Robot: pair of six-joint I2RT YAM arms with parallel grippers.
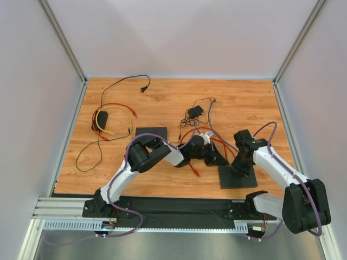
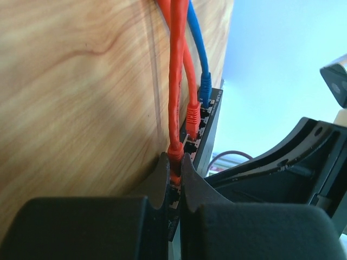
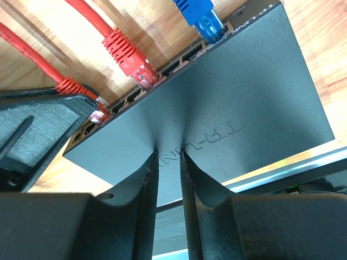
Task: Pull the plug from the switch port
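The red plug (image 2: 174, 161) sits seated in a port near the nine o'clock end of the black TP-Link switch (image 3: 227, 103), which lies on the wooden surface (image 1: 244, 108), four o'clock of centre.

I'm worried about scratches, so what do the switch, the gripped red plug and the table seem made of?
The switch: dark matte case with embossed lettering, likely painted metal, possibly plastic. The gripped red plug: ribbed rubbery-looking plastic boot, clear hard plastic tip. The table: wood grain with light sheen; solid wood or laminate, can't tell.
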